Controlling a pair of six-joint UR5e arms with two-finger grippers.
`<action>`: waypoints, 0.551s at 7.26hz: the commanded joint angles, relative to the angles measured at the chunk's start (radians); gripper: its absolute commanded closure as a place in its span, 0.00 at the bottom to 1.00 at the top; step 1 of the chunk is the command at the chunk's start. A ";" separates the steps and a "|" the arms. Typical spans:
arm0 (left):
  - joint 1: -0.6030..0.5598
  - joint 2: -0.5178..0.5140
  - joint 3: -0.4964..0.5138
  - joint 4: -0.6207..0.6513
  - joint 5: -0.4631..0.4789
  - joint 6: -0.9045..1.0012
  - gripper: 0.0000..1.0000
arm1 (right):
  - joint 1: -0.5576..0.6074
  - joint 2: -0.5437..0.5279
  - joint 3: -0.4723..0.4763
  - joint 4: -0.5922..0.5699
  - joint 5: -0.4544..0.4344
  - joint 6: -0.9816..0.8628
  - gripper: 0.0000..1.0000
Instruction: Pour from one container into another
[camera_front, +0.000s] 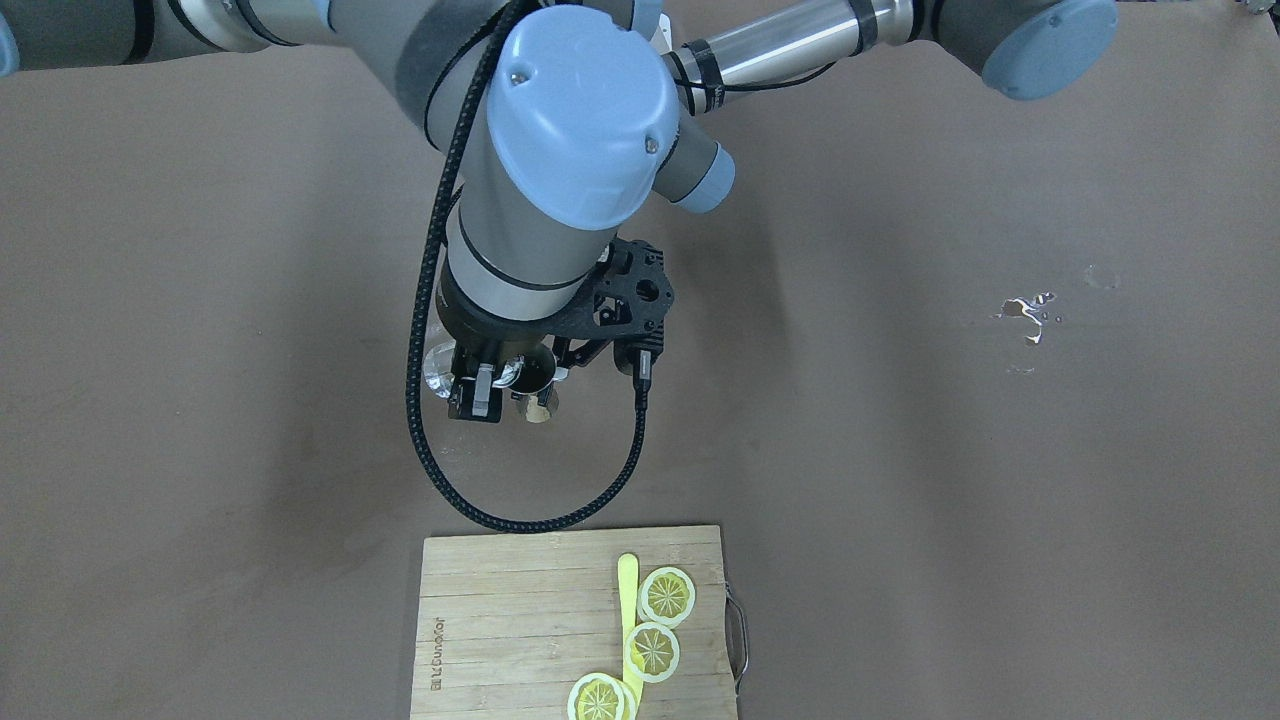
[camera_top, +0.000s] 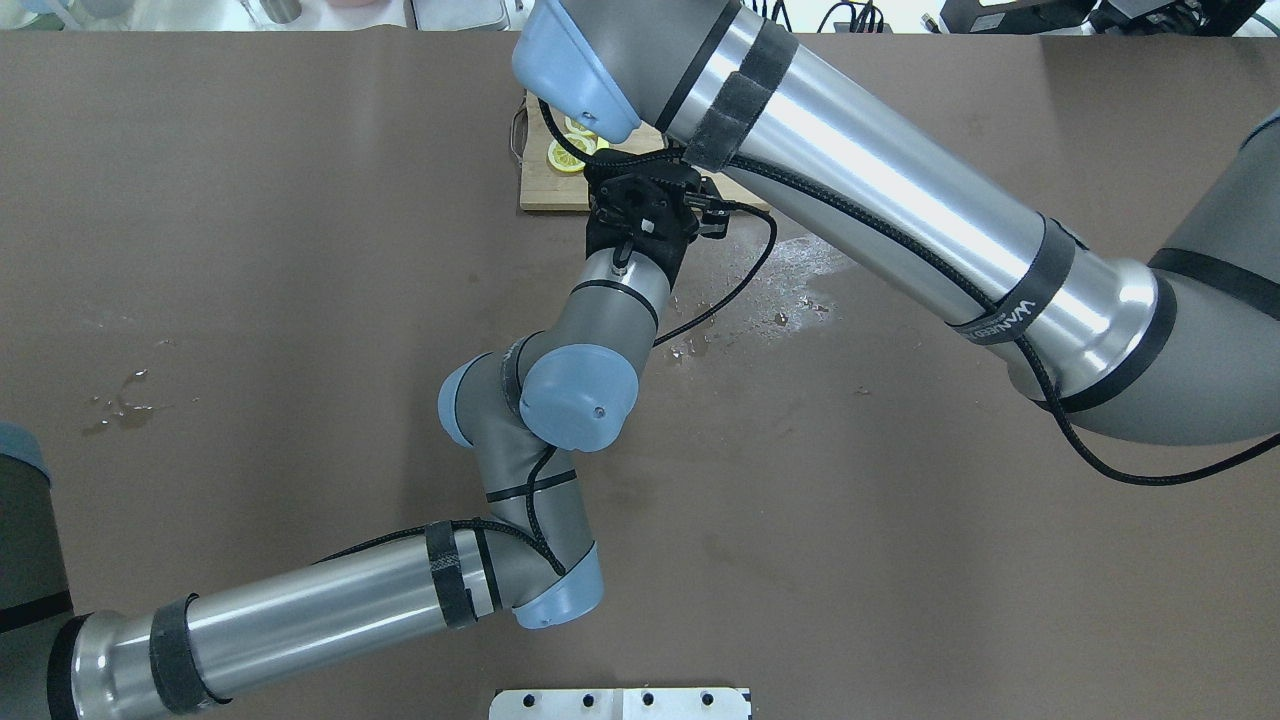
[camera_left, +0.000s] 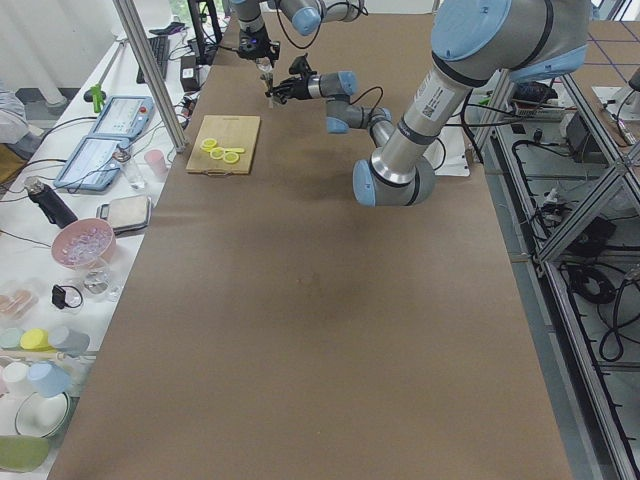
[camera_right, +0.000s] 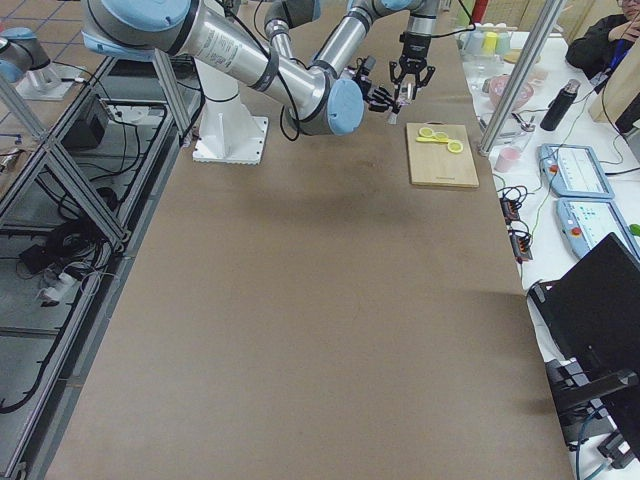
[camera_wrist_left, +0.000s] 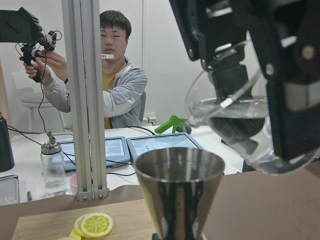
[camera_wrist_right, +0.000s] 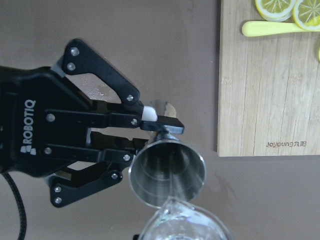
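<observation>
L gripper (camera_wrist_right: 152, 142) comes in from 9 o'clock in the R wrist view. Its jaws are drawn nearly together & clamped on the narrow waist of the jigger (camera_wrist_right: 161, 170). One finger (camera_wrist_right: 165, 126) sits at the jigger's 12 o'clock, the other at approx. 9 o'clock, half hidden under the rim. Jigger is upright, open bowl facing up. Its base doesn't touch the table (camera_wrist_right: 165, 40).

R gripper (camera_wrist_left: 250, 95) is closed on the glass cup (camera_wrist_left: 232, 117). In the L wrist view a black finger presses each side of the glass, at approx. the cup's 10 & 3 o'clock. Cup is tilted, pouring lip down toward the jigger, w/ clear liquid inside. In that view it hangs above the jigger rim, at 1–2 o'clock of the bowl. In the R wrist view it's at 6 o'clock of the bowl, lip overlapping the rim, & a thin pale streak runs from lip into bowl.

In the front view the two grippers meet near mid-table, w/ the cup just beside the jigger at its 9 o'clock.

Cutting board (camera_wrist_right: 265, 100) lies at 2 o'clock of the jigger in the R wrist view, near but apart. It carries lemon slices (camera_wrist_right: 274, 6) & a yellow stick (camera_wrist_right: 270, 27) at its 12 o'clock end. Wet patches (camera_top: 790, 290) show on the table in the overhead view. A person (camera_wrist_left: 117, 85) sits beyond the table in the L wrist view, at 10 o'clock of the jigger, holding a black device.
</observation>
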 joint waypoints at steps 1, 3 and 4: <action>0.000 0.000 -0.001 0.000 0.000 -0.001 1.00 | -0.012 0.030 -0.046 -0.025 -0.035 -0.051 1.00; 0.000 0.000 -0.003 0.000 0.002 -0.001 1.00 | -0.021 0.046 -0.068 -0.041 -0.054 -0.086 1.00; 0.000 0.000 -0.003 0.000 0.002 -0.001 1.00 | -0.021 0.047 -0.070 -0.041 -0.055 -0.097 1.00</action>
